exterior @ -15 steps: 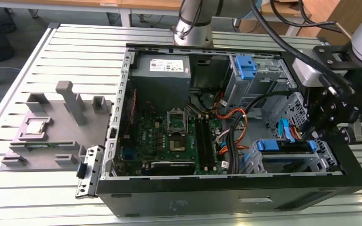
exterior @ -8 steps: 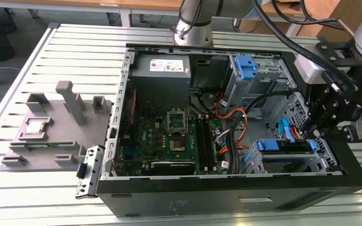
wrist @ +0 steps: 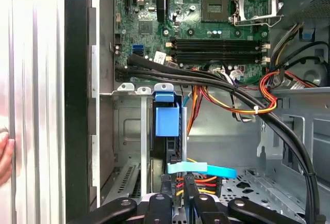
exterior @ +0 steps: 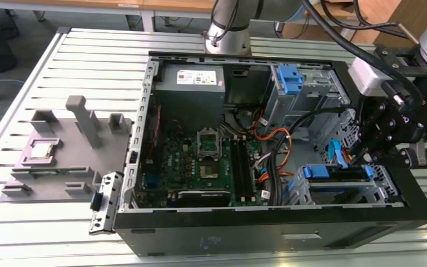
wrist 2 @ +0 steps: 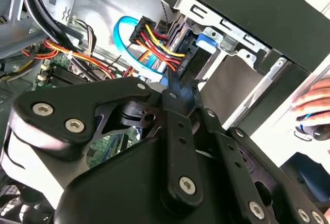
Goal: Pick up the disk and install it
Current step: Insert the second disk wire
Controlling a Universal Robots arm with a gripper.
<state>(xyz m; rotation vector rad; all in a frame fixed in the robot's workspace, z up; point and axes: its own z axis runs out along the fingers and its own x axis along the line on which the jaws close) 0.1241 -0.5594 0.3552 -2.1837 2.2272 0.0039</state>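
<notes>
Where the slatted grey metal bench [exterior: 87,50] spreads out under everything, a black tower computer case [exterior: 273,233] lies on its side with the panel off, its insides open to the room. The green motherboard [exterior: 198,167] fills the floor of the case, with the empty silver processor socket [exterior: 208,143] in its middle and black memory sticks [wrist: 216,51] beside it. A grey power supply box with a white label [exterior: 191,83] sits in the far corner at the exterior view's left. At the exterior view's left of the case, on the bench, stands a grey plastic fixture block with upright posts [exterior: 58,144].

The arm's black tool [exterior: 388,139] hangs over the drive cage at the exterior view's right — its fingers [wrist 2: 175,87] look pressed close together, and I cannot tell whether they pinch anything. The disk in its blue plastic carrier frame [exterior: 336,173] sits in the lower bay of that metal cage, just under the tool; in the first wrist view the blue frame [wrist: 166,115] stands edge-on between the cage rails. A bundle of red, yellow and orange wires [wrist: 242,102] and a light-blue flat cable [wrist: 201,170] run right beside it — the black plug end [wrist 2: 142,30] close to the drive's back.

A person's hand [wrist 2: 314,102] is over the bench beside the case.
</notes>
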